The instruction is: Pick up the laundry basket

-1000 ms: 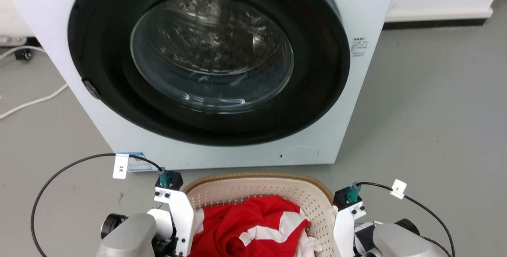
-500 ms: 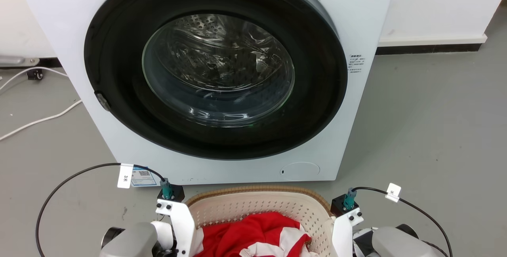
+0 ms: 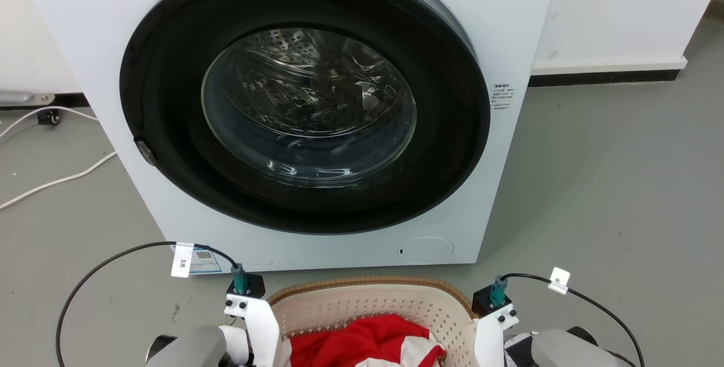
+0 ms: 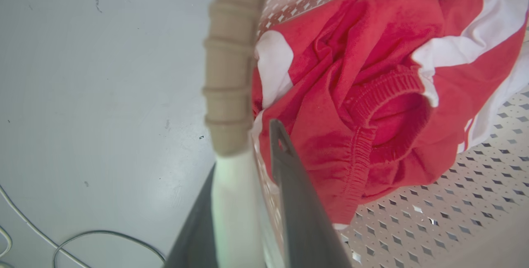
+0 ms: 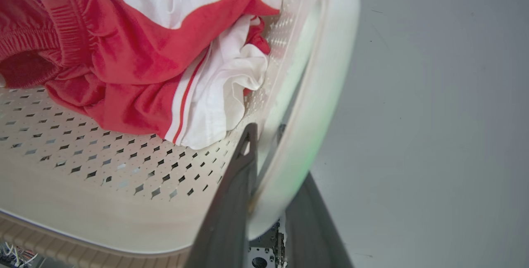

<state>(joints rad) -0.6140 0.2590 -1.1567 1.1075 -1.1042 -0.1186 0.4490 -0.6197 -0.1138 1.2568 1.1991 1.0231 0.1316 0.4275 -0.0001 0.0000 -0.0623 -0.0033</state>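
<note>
Bottom centre of each wrist frame, left gripper (image 4: 244, 156) and right gripper (image 5: 275, 152) are clamping the white handles (image 4: 233, 202) of the cream-white perforated plastic laundry basket (image 3: 367, 305); uneven lifting could tilt it and slip a handle free.

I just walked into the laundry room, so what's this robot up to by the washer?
The robot grips the laundry basket with both arms: left end effector closed on the left handle, right end effector on the right handle. Inside lies red and white clothing, and the washing machine stands just ahead. Whether the basket is off the floor, I can't tell.
</note>
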